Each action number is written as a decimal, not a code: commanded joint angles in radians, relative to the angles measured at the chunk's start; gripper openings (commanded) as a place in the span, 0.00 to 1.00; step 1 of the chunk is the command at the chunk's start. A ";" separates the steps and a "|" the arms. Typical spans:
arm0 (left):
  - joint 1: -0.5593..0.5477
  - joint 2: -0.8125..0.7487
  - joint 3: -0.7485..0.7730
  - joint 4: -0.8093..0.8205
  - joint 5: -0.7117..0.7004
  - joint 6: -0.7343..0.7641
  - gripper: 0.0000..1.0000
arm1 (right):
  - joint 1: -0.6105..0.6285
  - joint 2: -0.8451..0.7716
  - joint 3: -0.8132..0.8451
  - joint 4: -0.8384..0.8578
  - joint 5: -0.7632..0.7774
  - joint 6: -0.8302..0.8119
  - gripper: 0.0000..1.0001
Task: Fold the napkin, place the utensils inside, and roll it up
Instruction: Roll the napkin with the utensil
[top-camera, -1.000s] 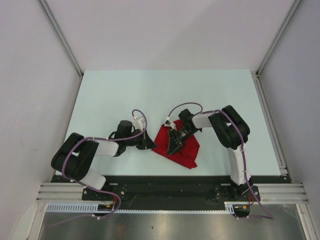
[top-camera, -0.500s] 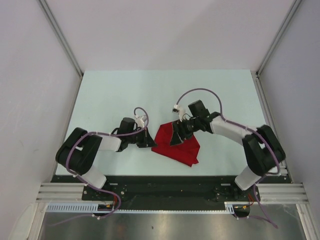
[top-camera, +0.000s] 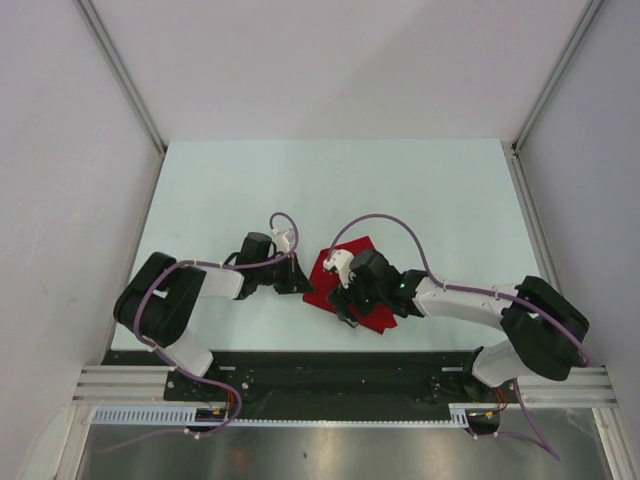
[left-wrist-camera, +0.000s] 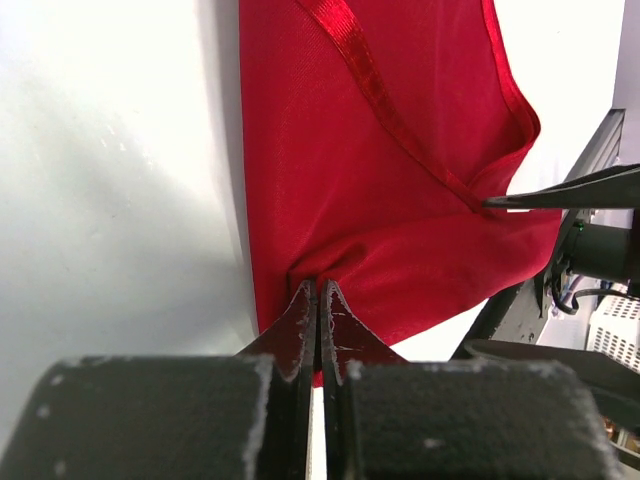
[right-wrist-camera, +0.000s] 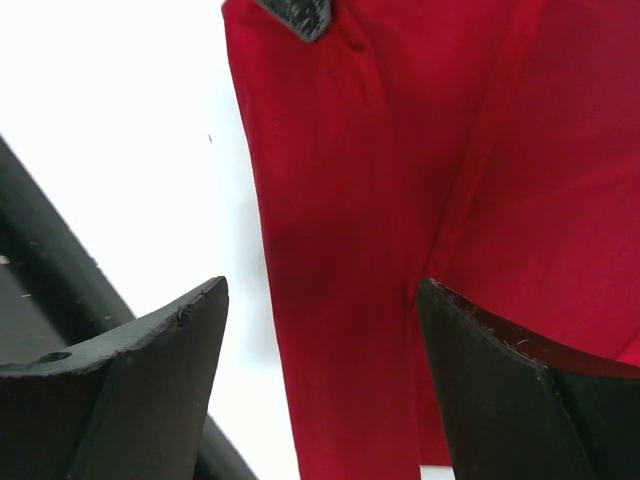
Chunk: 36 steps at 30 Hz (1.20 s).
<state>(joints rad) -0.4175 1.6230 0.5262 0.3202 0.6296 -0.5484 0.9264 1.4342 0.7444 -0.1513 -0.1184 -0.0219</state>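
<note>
Nearest the arm bases, along the black rail (top-camera: 300, 365) at the table's front edge, the work is being done close in. The napkin (left-wrist-camera: 380, 180) is lying bunched and partly folded just beyond that rail, near the middle of the table's width. Its left edge is being pinched by the left gripper (left-wrist-camera: 318, 300), whose jaws are being pressed together on a small pucker of red cloth. The right gripper (right-wrist-camera: 320, 290) is being held low over the napkin's near side with its fingers spread wide and nothing between them.

The utensils are not being shown in any view, and whether they are lying inside the cloth cannot be told. The step in hand is being judged as folding or rolling, with one side being anchored while the other is being prepared for a fresh hold. The next move is likely being set up as a closing of the right fingers on the near fold, without the pinched edge being dragged loose.

Farther out, the pale mint table (top-camera: 300, 180) is being bounded by plain grey walls (top-camera: 330, 60) and slanting metal frame posts (top-camera: 120, 70).
</note>
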 joint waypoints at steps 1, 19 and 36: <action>0.006 0.000 0.031 -0.024 -0.007 0.033 0.00 | 0.037 0.057 0.029 0.058 0.072 -0.046 0.81; 0.043 -0.066 0.081 -0.058 -0.001 0.034 0.46 | -0.001 0.224 0.087 -0.074 -0.223 0.008 0.32; 0.069 -0.172 -0.012 0.017 -0.002 0.100 0.65 | -0.340 0.515 0.148 -0.086 -0.918 0.069 0.26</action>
<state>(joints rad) -0.3439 1.4715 0.5411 0.2695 0.6033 -0.4820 0.6106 1.8580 0.8967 -0.1486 -0.9081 0.0422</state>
